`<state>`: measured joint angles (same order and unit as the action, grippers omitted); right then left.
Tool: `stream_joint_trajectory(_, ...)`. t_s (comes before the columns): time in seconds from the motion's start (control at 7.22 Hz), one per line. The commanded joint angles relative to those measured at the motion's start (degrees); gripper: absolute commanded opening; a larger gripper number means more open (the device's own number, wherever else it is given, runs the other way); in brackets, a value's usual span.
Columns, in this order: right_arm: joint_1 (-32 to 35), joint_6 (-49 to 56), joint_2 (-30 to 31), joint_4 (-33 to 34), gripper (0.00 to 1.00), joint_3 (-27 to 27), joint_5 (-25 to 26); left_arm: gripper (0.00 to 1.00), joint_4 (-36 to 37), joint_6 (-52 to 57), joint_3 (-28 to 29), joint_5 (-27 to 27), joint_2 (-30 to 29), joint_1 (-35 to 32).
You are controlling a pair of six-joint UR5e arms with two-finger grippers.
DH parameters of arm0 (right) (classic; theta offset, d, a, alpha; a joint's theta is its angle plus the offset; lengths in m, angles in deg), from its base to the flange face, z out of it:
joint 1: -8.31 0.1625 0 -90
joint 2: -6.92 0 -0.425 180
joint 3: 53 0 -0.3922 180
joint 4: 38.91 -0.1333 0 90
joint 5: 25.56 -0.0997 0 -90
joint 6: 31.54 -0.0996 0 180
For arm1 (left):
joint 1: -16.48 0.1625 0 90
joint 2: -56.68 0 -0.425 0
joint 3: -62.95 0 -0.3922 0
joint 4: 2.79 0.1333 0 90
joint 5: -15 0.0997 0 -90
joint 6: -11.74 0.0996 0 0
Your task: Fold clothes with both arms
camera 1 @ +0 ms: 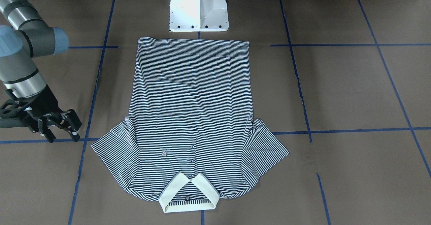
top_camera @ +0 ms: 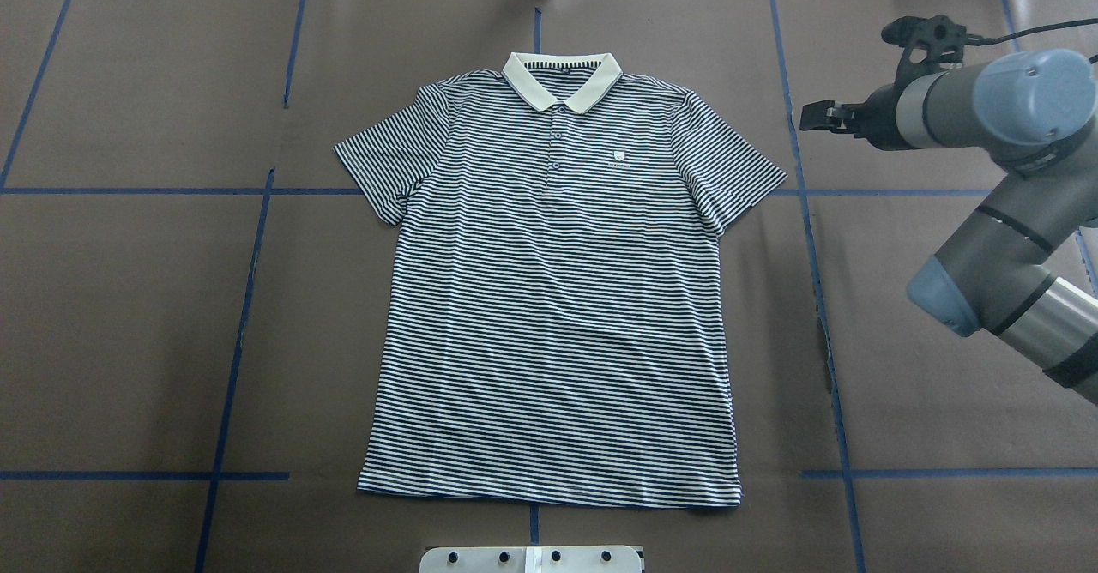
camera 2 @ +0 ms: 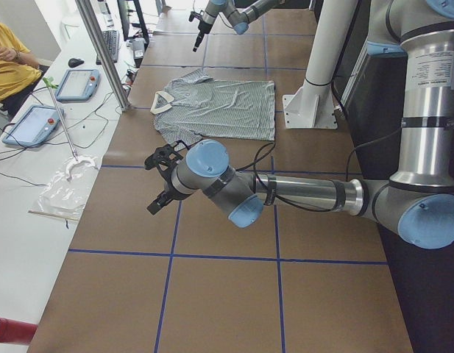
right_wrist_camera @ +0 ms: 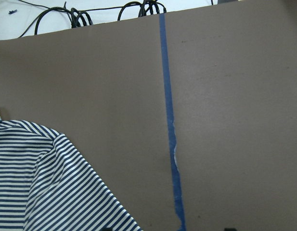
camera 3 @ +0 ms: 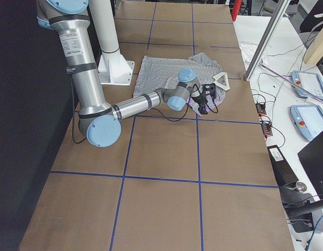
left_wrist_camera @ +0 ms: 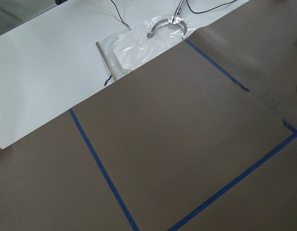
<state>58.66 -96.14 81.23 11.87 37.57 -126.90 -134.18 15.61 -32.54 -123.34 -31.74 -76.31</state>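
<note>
The polo shirt [top_camera: 558, 298] lies flat on the table [top_camera: 129, 341], hem toward the pedestal base [top_camera: 532, 558]. The right gripper [camera 1: 64, 134] hangs near one sleeve.

1. The table [top_camera: 129, 341] is looked down on from high behind the white base [top_camera: 532, 558].
2. It is faced steeply from the other side.
3. It is looked along from each end, farther off.
4. Small patches are shown close up from the wrists.
5. The striped shirt [top_camera: 558, 298] is shared by the four wide views.
</note>
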Motion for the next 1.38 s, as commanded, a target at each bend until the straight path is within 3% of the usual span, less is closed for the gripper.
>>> stream_joint_trajectory(0.0, -4.72, -2.54, -2.25, -0.42, 0.73, -3.81, 5.88, 1.0, 0.0, 0.0, 0.03, 0.0, 0.0, 0.23)
stream_joint_trajectory(0.28, -6.83, -2.46, -2.33, -0.77, 0.66, -5.14, 8.08, 1.0, 0.0, 0.0, 0.03, 0.0, 0.0, 0.23)
stream_joint_trajectory(0.55, -7.54, -2.37, -4.26, -0.86, 0.64, -8.47, 8.26, 1.0, 0.0, 0.0, 0.03, 0.0, 0.0, 0.23)
stream_joint_trajectory(1.25, -8.07, -2.54, -3.92, -0.86, 0.62, -8.93, 9.14, 1.0, -0.09, 0.09, 0.03, 0.0, 0.09, 0.23)
